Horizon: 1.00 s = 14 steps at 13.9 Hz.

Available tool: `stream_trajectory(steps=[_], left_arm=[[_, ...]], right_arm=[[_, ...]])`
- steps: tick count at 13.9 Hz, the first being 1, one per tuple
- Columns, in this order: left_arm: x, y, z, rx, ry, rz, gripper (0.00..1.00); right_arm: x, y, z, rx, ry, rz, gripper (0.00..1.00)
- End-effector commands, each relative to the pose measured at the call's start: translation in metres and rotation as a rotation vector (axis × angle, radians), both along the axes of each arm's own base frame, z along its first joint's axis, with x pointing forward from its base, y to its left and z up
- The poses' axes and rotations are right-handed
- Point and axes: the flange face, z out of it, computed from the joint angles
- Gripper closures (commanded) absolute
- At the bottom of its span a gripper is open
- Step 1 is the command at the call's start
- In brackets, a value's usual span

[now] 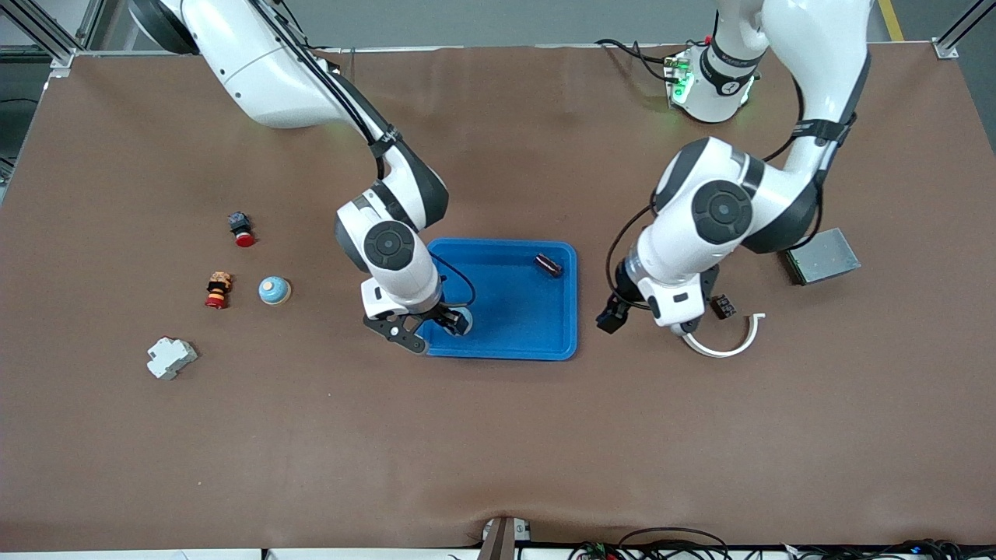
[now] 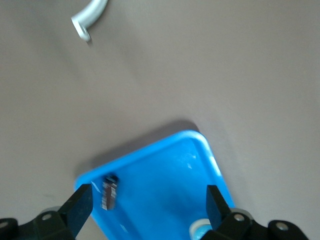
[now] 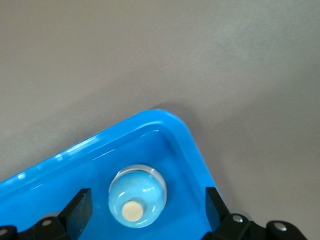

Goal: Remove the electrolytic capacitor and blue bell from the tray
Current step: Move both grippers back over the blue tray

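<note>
A blue tray [image 1: 510, 342] lies mid-table. The dark cylindrical capacitor [image 1: 548, 264] lies in its corner farther from the front camera, toward the left arm's end; the left wrist view shows it too, capacitor [image 2: 109, 191]. A light blue bell [image 3: 137, 196] with a cream button sits in the tray [image 3: 75, 160] corner nearest the front camera, toward the right arm's end. My right gripper [image 3: 146, 210] stands open over the bell [image 1: 464, 318], fingers apart from it. My left gripper [image 1: 615, 315] hangs open and empty over the table just beside the tray [image 2: 170, 165].
Toward the right arm's end lie a second light blue bell [image 1: 274, 290], a red push button [image 1: 242, 229], a red-and-yellow part [image 1: 219, 289] and a white breaker [image 1: 170, 358]. Near the left arm lie a white curved piece [image 1: 727, 346], a small black part [image 1: 723, 306] and a grey box [image 1: 822, 256].
</note>
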Motion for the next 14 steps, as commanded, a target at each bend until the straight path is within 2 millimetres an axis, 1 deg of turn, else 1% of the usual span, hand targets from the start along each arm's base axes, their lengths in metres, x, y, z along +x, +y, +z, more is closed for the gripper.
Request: stream_trajectory(steps=[1, 3, 6, 9, 12, 14], left_arm=[[0.003, -0.020, -0.014, -0.027, -0.011, 0.086, 0.00], [-0.001, -0.030, -0.026, -0.028, 0.000, 0.100, 0.00], [-0.007, -0.044, -0.046, 0.007, -0.002, 0.140, 0.00], [-0.017, -0.067, -0.070, 0.034, -0.016, 0.203, 0.00], [-0.031, -0.085, -0.094, 0.065, -0.003, 0.198, 0.00], [-0.039, -0.090, -0.109, 0.088, 0.010, 0.176, 0.00]], right_arm=[[-0.003, 0.017, -0.012, -0.028, -0.005, -0.027, 0.00], [-0.010, 0.027, -0.025, -0.033, 0.004, -0.029, 0.00], [-0.014, 0.033, -0.036, -0.035, 0.000, -0.045, 0.00], [-0.017, 0.037, -0.047, -0.034, -0.010, -0.052, 0.00], [-0.018, 0.040, -0.051, -0.032, -0.011, -0.051, 0.00], [-0.016, 0.040, -0.054, -0.032, -0.011, -0.053, 0.00]])
